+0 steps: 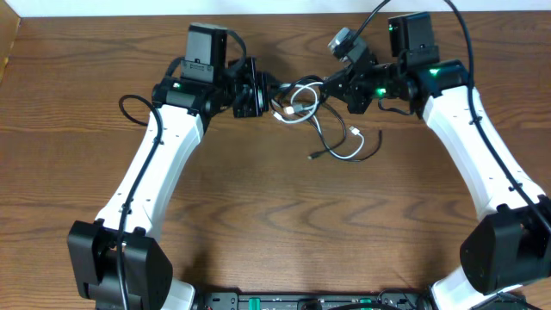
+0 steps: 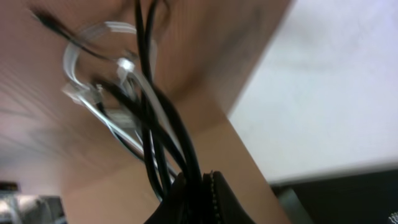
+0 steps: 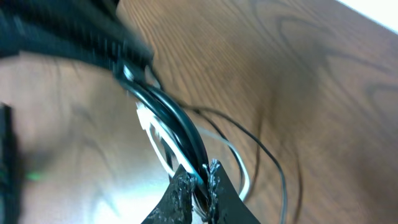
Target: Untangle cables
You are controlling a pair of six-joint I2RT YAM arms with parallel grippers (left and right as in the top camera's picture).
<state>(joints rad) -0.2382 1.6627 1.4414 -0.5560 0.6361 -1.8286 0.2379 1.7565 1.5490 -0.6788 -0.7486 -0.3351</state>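
Observation:
A black cable (image 1: pixel 372 148) and a white cable (image 1: pixel 303 105) hang tangled between my two grippers near the table's far edge, with loops dangling over the wood. My left gripper (image 1: pixel 269 86) is shut on the black strands at the tangle's left end; the left wrist view shows the black cable (image 2: pixel 163 118) and white cable (image 2: pixel 79 56) running out of its jaws (image 2: pixel 200 186). My right gripper (image 1: pixel 325 86) is shut on the tangle's right end; the right wrist view shows black cable (image 3: pixel 174 118) and white cable (image 3: pixel 155 140) strands pinched in its jaws (image 3: pixel 202 180).
The brown wooden table (image 1: pixel 284 224) lies under both arms. Its far edge (image 1: pixel 284 19) runs just behind the grippers, with a white surface beyond. Thick black arm wires (image 1: pixel 129 108) loop beside the left arm and over the right arm.

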